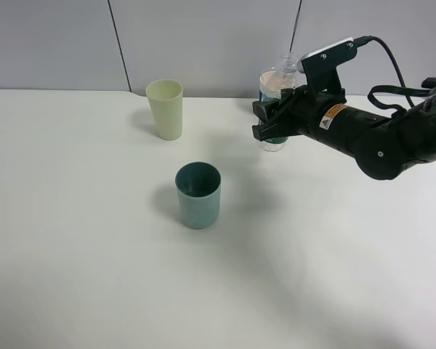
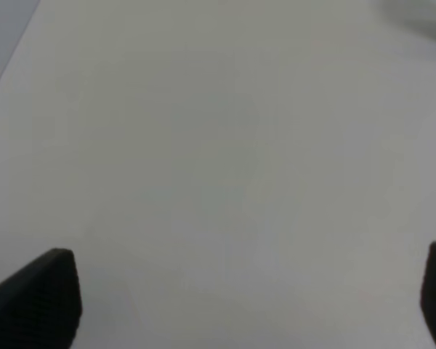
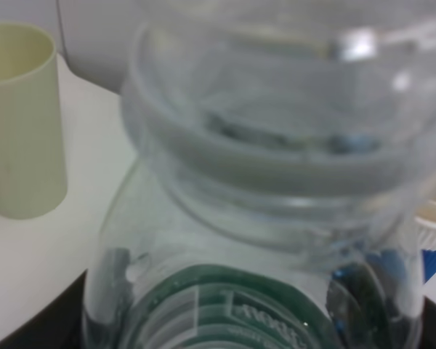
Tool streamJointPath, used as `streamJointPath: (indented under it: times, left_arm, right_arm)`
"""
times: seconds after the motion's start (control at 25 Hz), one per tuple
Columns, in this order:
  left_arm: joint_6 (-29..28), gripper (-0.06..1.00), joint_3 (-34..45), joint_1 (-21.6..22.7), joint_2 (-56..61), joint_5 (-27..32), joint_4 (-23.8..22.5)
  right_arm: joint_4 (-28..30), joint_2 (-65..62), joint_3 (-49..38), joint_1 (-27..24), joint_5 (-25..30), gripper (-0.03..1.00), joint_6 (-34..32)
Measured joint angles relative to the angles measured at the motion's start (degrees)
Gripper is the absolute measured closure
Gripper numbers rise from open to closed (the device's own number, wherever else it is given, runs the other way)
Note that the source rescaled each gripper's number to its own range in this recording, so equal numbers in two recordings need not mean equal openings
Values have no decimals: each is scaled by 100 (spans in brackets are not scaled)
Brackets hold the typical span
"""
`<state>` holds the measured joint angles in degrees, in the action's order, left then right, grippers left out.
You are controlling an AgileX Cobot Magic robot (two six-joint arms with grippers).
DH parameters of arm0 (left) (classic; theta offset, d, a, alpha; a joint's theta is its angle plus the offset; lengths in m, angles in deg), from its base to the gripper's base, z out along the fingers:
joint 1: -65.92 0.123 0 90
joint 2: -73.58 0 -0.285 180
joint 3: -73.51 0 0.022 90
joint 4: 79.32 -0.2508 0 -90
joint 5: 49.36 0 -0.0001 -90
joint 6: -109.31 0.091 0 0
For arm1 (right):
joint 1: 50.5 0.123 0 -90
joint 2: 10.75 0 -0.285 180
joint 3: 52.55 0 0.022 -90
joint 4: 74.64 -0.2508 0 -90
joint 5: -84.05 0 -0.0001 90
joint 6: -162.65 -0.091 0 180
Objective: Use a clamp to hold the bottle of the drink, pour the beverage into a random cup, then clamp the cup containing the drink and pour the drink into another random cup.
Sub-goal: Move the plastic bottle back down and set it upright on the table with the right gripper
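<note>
The right gripper (image 1: 276,120) was clamped round the middle of the bottle (image 1: 278,78), keeping it upright near the far edge of the table (image 1: 73,276), presumably to set it back down after pouring. The teal cup (image 1: 198,195) stood mid-table, with the pale yellow cup (image 1: 165,109) behind it. The left gripper (image 2: 240,294) hung with jaws apart, empty.

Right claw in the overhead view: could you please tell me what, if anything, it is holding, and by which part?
The right claw is shut on the clear drink bottle, gripping it around its labelled mid-body, below the shoulder.
</note>
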<state>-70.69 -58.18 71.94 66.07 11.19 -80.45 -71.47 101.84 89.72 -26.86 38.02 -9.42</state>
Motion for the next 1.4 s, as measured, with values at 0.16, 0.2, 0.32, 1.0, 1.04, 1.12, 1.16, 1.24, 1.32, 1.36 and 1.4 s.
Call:
streamJointPath:
  times: [0.16, 0.2, 0.32, 1.0, 1.04, 1.12, 1.16, 1.24, 1.32, 1.36, 1.4]
  left_arm:
    - [0, 14, 0, 0, 0, 0, 0]
    - [0, 14, 0, 0, 0, 0, 0]
    - [0, 14, 0, 0, 0, 0, 0]
    - [0, 14, 0, 0, 0, 0, 0]
    - [0, 14, 0, 0, 0, 0, 0]
    - [0, 14, 0, 0, 0, 0, 0]
    - [0, 14, 0, 0, 0, 0, 0]
    - [0, 14, 0, 0, 0, 0, 0]
    - [0, 14, 0, 0, 0, 0, 0]
    - [0, 14, 0, 0, 0, 0, 0]
    - [0, 14, 0, 0, 0, 0, 0]
  right_arm:
    - [5, 432, 0, -17, -311, 97, -7]
    - [5, 540, 0, -17, -387, 97, -7]
    - [5, 794, -6, -17, -682, 97, -92]
    - [5, 995, -6, -17, -534, 97, -406]
    - [5, 995, -6, -17, -516, 97, -406]
    - [5, 989, -6, -17, -494, 97, -406]
    - [5, 989, -6, -17, -494, 97, -406]
    - [5, 989, -6, -17, -494, 97, -406]
    - [5, 989, -6, -17, -494, 97, -406]
    - [5, 989, -6, -17, -494, 97, -406]
    - [5, 989, -6, -17, -494, 97, -406]
